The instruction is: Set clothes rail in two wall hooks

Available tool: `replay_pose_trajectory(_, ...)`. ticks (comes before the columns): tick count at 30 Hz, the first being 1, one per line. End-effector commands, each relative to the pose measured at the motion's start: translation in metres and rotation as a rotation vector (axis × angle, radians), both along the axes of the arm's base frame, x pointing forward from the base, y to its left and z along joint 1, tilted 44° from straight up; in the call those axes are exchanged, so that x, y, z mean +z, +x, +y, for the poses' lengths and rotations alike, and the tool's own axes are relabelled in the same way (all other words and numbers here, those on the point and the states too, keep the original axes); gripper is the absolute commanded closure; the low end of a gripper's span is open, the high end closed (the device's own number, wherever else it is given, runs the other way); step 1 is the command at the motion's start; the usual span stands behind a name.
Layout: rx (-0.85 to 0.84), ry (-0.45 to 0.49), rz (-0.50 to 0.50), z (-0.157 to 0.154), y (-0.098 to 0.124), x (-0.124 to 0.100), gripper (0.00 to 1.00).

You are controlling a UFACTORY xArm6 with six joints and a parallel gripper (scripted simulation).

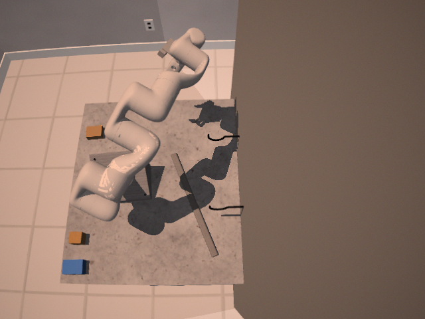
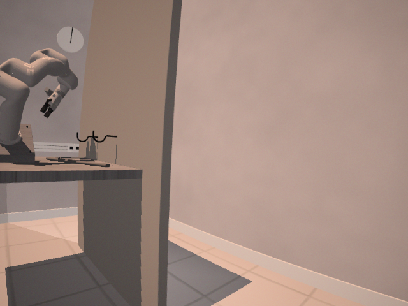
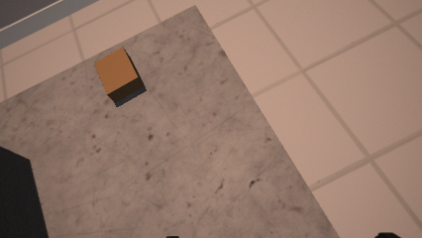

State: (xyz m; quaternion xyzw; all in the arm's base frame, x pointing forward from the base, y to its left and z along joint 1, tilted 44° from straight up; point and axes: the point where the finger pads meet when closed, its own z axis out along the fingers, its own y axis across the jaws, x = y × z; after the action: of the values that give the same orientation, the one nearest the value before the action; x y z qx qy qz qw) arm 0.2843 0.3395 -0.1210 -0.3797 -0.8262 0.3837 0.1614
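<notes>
The rail (image 1: 194,204) lies flat on the counter (image 1: 161,260), running diagonally from mid-frame toward the lower right in the top view, just left of the two hooks (image 1: 221,137) (image 1: 224,207) on the wall panel (image 1: 326,154). The tool (image 2: 47,108) hangs high in the upper left of the exterior view, jaws wide apart and holding nothing, well apart from the rail. The wrist view looks down on an orange block (image 3: 118,74) near the counter's corner; the rail is out of that frame
</notes>
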Motion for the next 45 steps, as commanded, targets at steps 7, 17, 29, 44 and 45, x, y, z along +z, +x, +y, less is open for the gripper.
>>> replay_pose_trajectory(7,0.120,0.079,0.032,-0.021,0.021,0.021,0.00)
replay_pose_trajectory(17,0.242,0.140,0.079,-0.045,0.038,0.041,0.00)
replay_pose_trajectory(29,0.320,0.174,0.111,-0.067,0.051,0.058,0.00)
replay_pose_trajectory(44,0.523,0.256,0.208,-0.109,0.070,0.088,0.00)
replay_pose_trajectory(45,0.523,0.256,0.208,-0.113,0.072,0.091,0.00)
